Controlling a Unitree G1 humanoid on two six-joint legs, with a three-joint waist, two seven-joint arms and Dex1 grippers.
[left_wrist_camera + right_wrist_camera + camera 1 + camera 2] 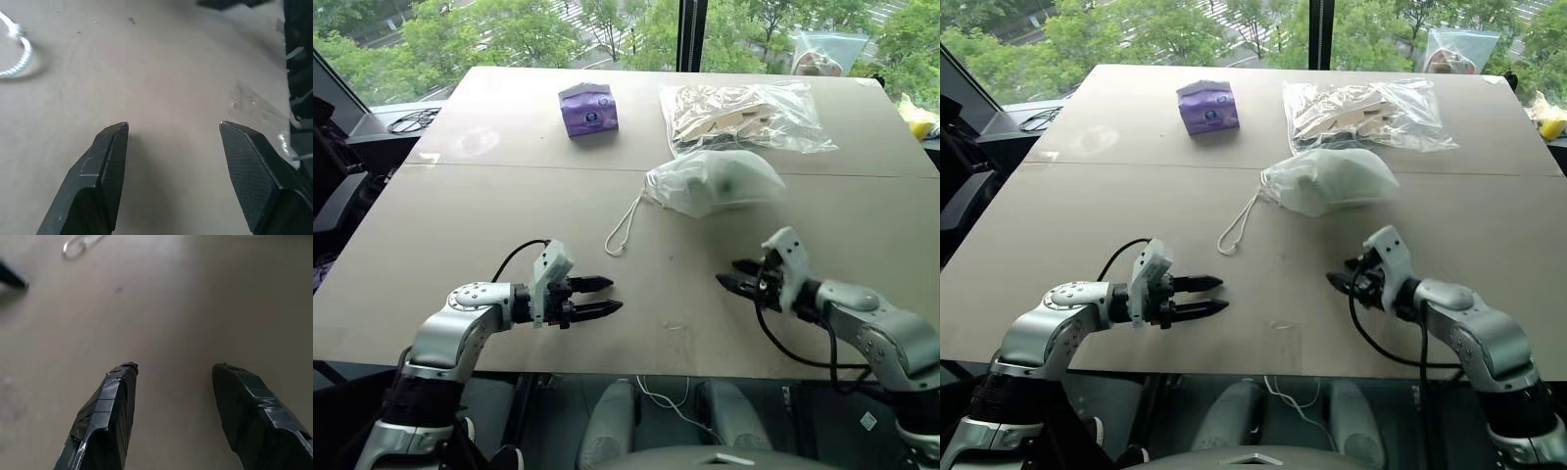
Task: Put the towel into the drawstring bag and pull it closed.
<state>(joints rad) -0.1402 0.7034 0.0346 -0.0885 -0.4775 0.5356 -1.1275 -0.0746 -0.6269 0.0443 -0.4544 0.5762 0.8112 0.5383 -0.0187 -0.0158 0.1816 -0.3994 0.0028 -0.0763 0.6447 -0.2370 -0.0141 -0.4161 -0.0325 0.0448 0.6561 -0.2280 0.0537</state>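
The white drawstring bag (710, 183) lies bulging on the table's middle right, its mouth gathered toward the left. A pale green bulk, the towel (1347, 179), shows faintly through the thin fabric. The bag's white looped cord (625, 231) trails from the mouth toward the near edge. My left gripper (615, 295) hovers low over the near-left of the table, open, nothing between its fingers (110, 147). My right gripper (726, 273) hangs open and empty at the near right, below the bag, pointing toward the left one. Both are well apart from bag and cord.
A purple tissue box (588, 108) stands at the back centre. A clear plastic bag with beige contents (744, 116) lies just behind the drawstring bag. Another clear bag (827, 51) and a yellow item (918, 117) sit at the far right.
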